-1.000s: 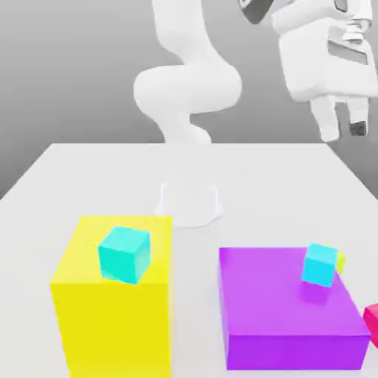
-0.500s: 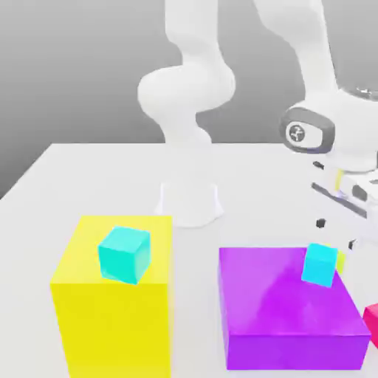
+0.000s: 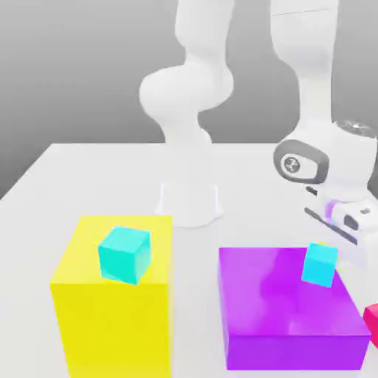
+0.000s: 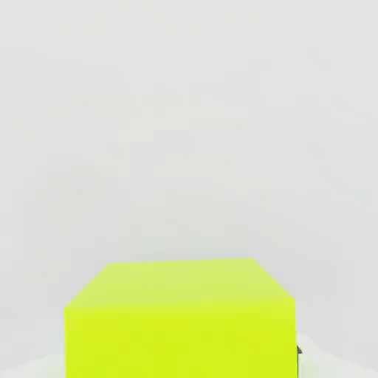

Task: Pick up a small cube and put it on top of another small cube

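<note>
- Across the floor of the exterior view runs a pale, smooth, matte tabletop (image 3: pixel 244 199), its far edge straight against a grey backdrop.
- From near the clock's centre rises the white arm (image 3: pixel 188 88), all rounded, glossy-looking segments, with a dark ring round a joint at three o'clock.
- Toward seven o'clock stands the tall yellow block (image 3: pixel 114 325), flat-faced, crisp-edged and evenly coloured.
- Between four and five o'clock lies the purple block (image 3: pixel 291 295), lower and broader, a slab with a faint sheen on its top.
- Near three to four o'clock the white pincer (image 4: pixel 181 365) is lowered behind the purple block, clamped on the yellow-green cube (image 4: pixel 181 339). Its two sides flank the cube in the hand view, so the task's cube sits right between them.
- At four o'clock, by the purple block's far corner, a plain cyan cube (image 3: pixel 320 264) overlaps the view of the yellow-green one; it appears slightly tilted.
- Between seven and eight o'clock a smooth teal cube (image 3: pixel 124 255) rests on the yellow block, turned at an angle to its edges.
- Just past four o'clock, beside the purple block, a red cube (image 3: pixel 373 323) is cut off by the frame.
</note>
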You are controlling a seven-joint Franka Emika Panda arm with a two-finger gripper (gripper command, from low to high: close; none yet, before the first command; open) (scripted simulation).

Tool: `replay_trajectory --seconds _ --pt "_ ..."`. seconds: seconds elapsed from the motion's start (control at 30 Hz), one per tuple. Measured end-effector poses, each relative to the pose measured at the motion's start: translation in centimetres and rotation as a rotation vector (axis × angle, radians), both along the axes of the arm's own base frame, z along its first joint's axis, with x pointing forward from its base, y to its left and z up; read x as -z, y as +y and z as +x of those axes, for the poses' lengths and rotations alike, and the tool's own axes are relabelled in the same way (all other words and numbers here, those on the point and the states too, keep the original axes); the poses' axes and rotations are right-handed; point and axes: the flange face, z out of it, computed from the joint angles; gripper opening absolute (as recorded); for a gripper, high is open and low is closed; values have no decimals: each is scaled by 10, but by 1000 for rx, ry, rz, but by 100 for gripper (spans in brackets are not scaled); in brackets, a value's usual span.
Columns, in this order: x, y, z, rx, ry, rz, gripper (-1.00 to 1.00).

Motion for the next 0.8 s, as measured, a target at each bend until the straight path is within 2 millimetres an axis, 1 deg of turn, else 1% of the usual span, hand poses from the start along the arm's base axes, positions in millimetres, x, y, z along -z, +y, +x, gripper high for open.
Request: replay_trajectory --seconds 0.1,0.13,0.2,0.27,0.33,0.47,0.5,0.53,0.63,0.67,0.8 --pt "-26 0 -2 -1 1 2 -100" --pt "-33 1 1 18 2 3 -100" --pt "-54 -3 20 94 2 3 -100" --pt "-77 -13 44 197 0 3 -100" --pt "-103 -21 63 288 0 3 -100" --pt "-155 -50 99 478 1 4 -100" --pt "-158 -56 104 501 2 3 -100" --pt "-153 -59 107 512 2 3 -100" --pt "-118 -61 110 522 2 2 -100" --pt "-106 -62 109 523 2 2 100" --pt "-106 -62 109 523 2 2 100"
